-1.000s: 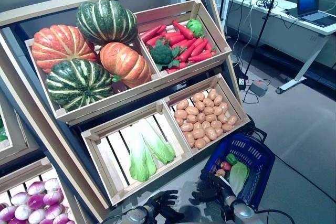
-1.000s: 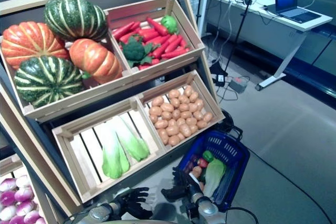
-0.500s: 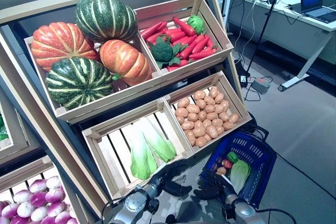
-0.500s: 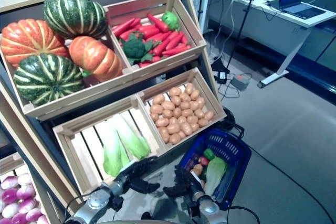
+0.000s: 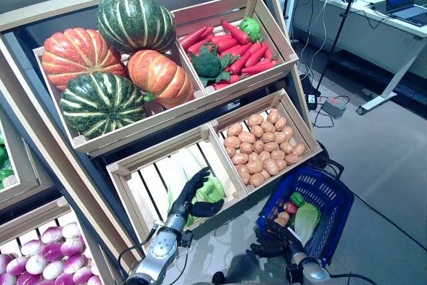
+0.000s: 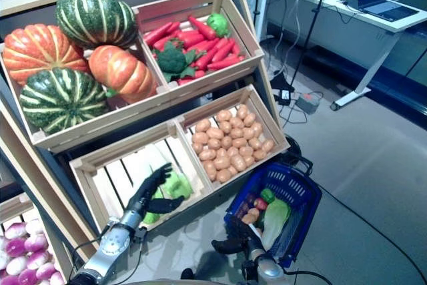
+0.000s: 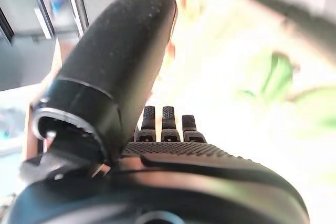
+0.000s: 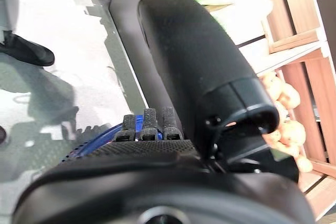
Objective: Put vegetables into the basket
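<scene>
The 2 striped pumpkins (image 5: 135,23) are dark green with pale streaks; the other 2 (image 5: 79,58) are orange with cream ribs. The peppers (image 5: 235,49) are red, beside dark green broccoli (image 5: 207,65) and 1 bright green pepper (image 5: 249,29). The potatoes (image 5: 261,147) are tan. The cabbage (image 5: 212,191) is light green with white stalks. The basket (image 5: 330,191) is blue. The crates (image 5: 137,167) are pale wood. The radishes (image 5: 41,257) are purple and white. Both hands (image 5: 192,195) (image 5: 279,241) are black.
</scene>
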